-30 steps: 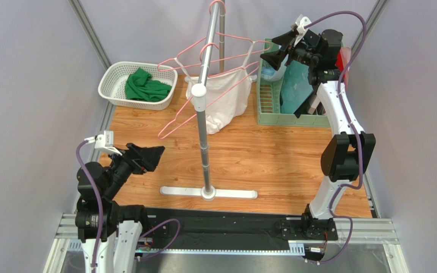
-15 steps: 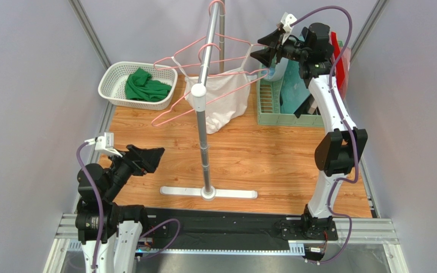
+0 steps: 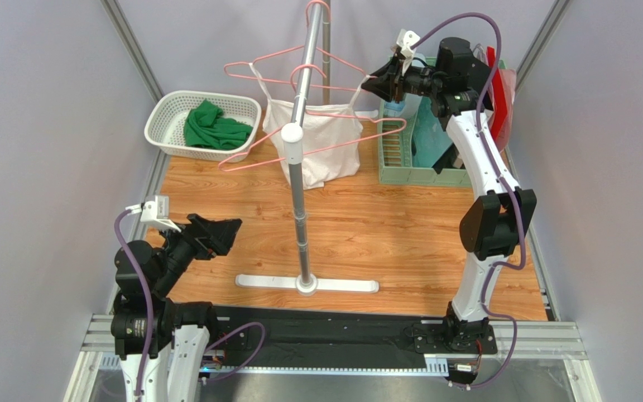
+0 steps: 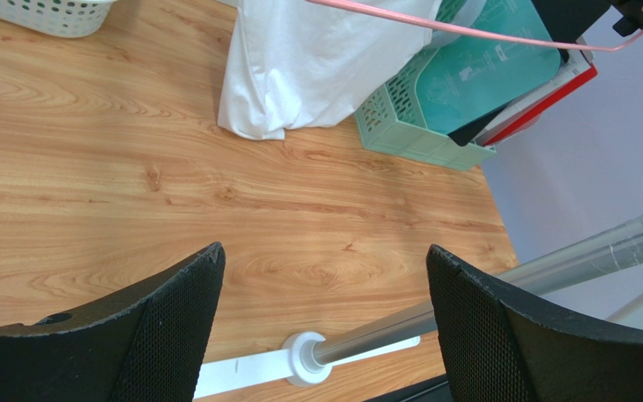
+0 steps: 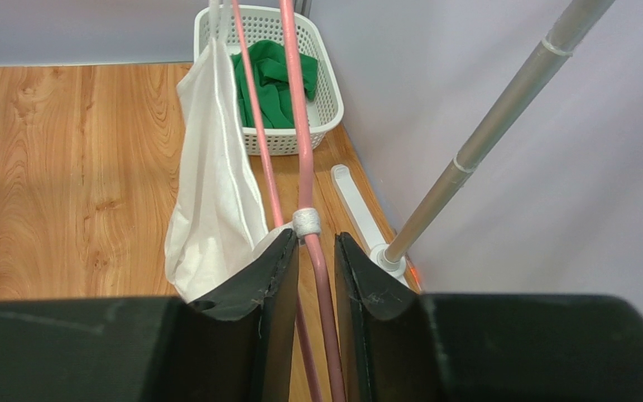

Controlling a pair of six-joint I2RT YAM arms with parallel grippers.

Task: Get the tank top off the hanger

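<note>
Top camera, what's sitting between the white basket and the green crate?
In the top view, the tank top hangs there on a pink hanger, off the bar of the metal rack.

Table [image 3: 400, 243]: a wood-grain top, on which everything is carried.
White basket [image 3: 159, 115]: set at the far left corner; a green cloth [image 3: 214, 127] is held in it.
Green crate [image 3: 390, 149]: placed at the far right, with teal boards stood inside.
Rack base [image 3: 342, 286]: a flat white foot laid near the front middle.
Tank top [image 3: 325, 151]: hung between basket and crate; contact of its hem with the wood cannot be told.
</note>
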